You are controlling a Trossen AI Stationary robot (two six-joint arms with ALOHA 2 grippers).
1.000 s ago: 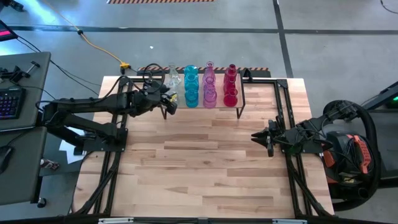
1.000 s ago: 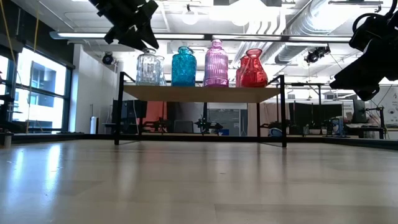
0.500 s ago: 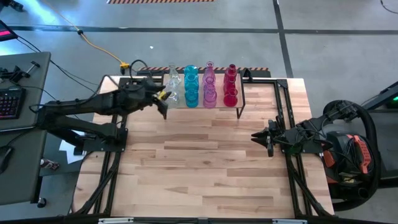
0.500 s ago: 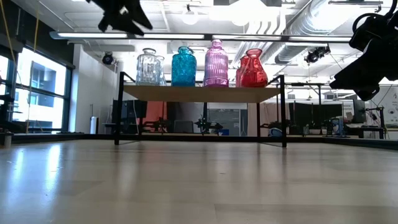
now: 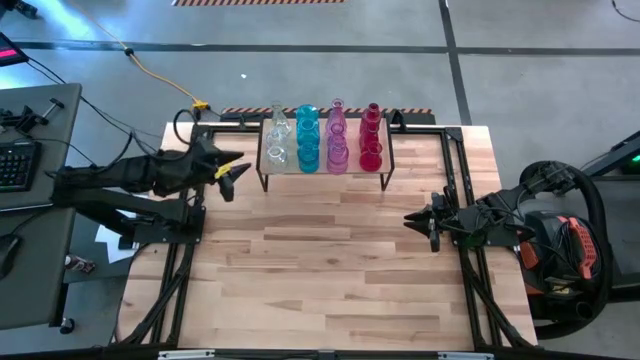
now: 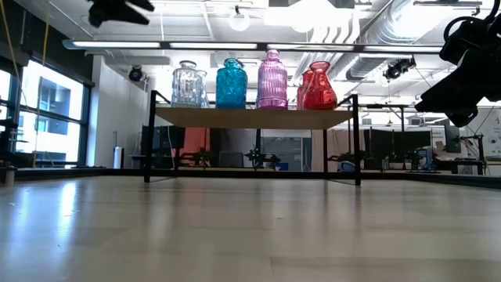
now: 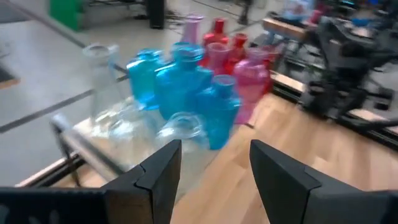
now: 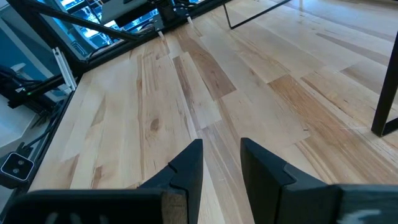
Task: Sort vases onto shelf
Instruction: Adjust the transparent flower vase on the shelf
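High view: left claw (image 5: 236,168) open, empty, beside shelf (image 5: 322,172)

Set on a light wooden tabletop (image 5: 330,260), near its far edge: a low shelf (image 5: 322,172) with a pale wood top on thin black legs. Lined up on the shelf in colour rows: clear vases (image 5: 277,140) at the left end, then teal-blue vases (image 5: 308,138), pink-purple vases (image 5: 337,138) and red vases (image 5: 371,138) at the right end. Nothing but the shelf standing on the tabletop itself.
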